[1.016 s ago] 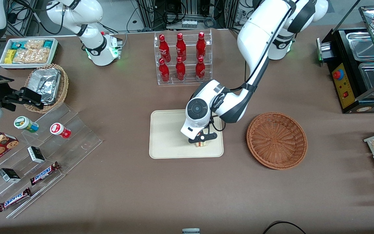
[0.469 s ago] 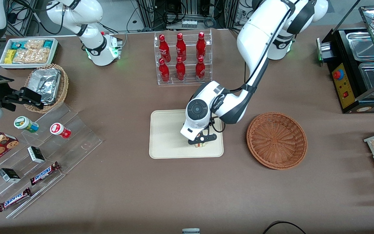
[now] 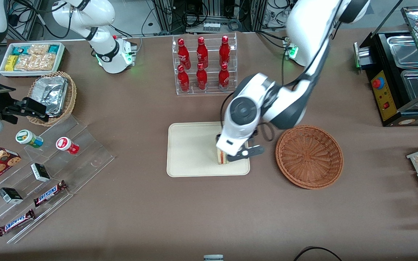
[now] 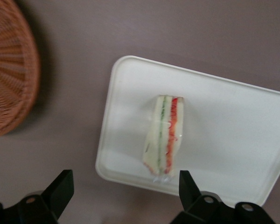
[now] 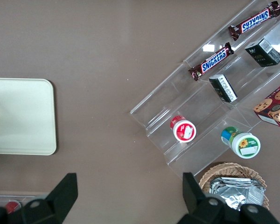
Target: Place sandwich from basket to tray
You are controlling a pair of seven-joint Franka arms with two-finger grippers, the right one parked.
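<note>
I see the sandwich [image 4: 164, 135] lying on the tray [image 4: 233, 116] just under my gripper [image 4: 126, 196], whose fingers are spread and hold nothing. The basket [image 3: 309, 156] sits beside it, bottle rack [image 3: 204, 64] farther off.

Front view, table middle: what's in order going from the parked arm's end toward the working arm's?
Foil-container basket → bottle rack → sandwich on the tray → open hand above the tray's edge → basket → metal food warmer.
</note>
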